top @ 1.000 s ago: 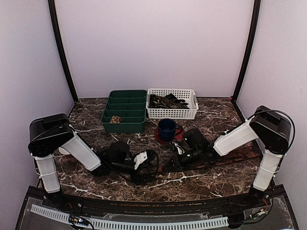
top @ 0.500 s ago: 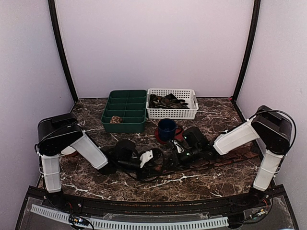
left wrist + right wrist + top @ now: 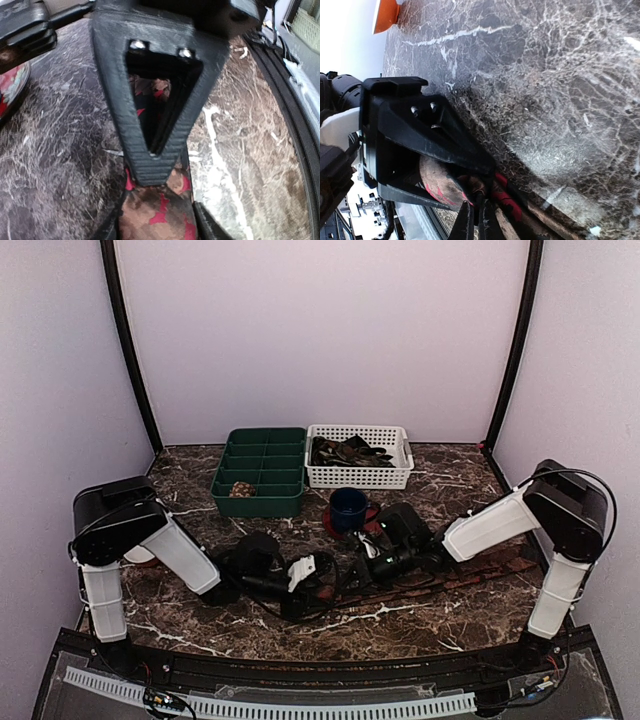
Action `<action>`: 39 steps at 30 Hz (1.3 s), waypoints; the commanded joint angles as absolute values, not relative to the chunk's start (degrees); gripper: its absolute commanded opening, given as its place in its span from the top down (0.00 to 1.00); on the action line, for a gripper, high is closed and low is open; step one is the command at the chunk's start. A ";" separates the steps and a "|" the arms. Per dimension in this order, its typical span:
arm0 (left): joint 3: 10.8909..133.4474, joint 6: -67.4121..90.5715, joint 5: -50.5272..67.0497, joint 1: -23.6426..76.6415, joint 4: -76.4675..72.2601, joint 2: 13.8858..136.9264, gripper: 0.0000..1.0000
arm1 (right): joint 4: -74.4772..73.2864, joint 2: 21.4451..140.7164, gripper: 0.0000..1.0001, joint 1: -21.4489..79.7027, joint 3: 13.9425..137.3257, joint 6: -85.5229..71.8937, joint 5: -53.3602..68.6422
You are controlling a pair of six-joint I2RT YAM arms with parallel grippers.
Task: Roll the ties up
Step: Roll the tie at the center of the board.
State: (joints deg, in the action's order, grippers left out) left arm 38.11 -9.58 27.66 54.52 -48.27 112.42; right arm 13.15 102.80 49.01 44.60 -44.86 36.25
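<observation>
Only your wrist views show the pattern. The brown fabric necktie with red flowers [image 3: 160, 215] passes under the left tool [image 3: 322, 582], and you cannot tell whether it is clamped there. The right tool [image 3: 479, 186] is clenched on the tie. From above you see it stretched rightward across the marble surface [image 3: 200, 480]. That view also shows one speckled rolled coil [image 3: 240, 489] in one green divided tray [image 3: 262, 508], one white basket [image 3: 358, 478] of dark ties [image 3: 348, 451], and one blue mug [image 3: 348, 508].
</observation>
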 commanded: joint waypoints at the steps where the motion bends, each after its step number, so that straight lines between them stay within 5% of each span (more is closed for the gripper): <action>1: 34.60 -8.00 26.78 53.89 -45.37 109.73 0.51 | 12.72 104.49 1.00 49.66 45.22 -43.73 36.47; 8: 31.27 -8.08 26.18 53.97 -47.71 106.00 0.31 | 13.78 103.45 1.00 49.90 42.86 -44.12 35.51; 15: 36.95 -10.82 21.40 56.78 -43.15 110.10 0.29 | 13.61 103.82 1.00 50.01 43.63 -43.78 35.04; 18: 38.94 -11.55 20.61 56.78 -40.61 111.39 0.35 | 12.68 103.31 1.00 50.02 43.66 -43.12 34.54; 22: 36.00 -12.47 16.26 55.51 -39.89 109.73 0.62 | 11.08 103.19 1.00 50.22 45.48 -42.07 33.92; 25: 34.59 -13.54 16.53 54.67 -37.87 108.09 0.68 | 10.33 104.08 1.00 50.51 47.23 -41.61 33.69; 31: 30.48 -11.50 20.20 54.40 -43.44 104.58 0.40 | 9.07 107.08 1.00 50.67 47.84 -40.70 32.59; 39: 22.27 -6.85 23.73 50.99 -59.54 103.44 0.39 | 8.75 108.34 1.00 50.63 46.24 -39.84 31.38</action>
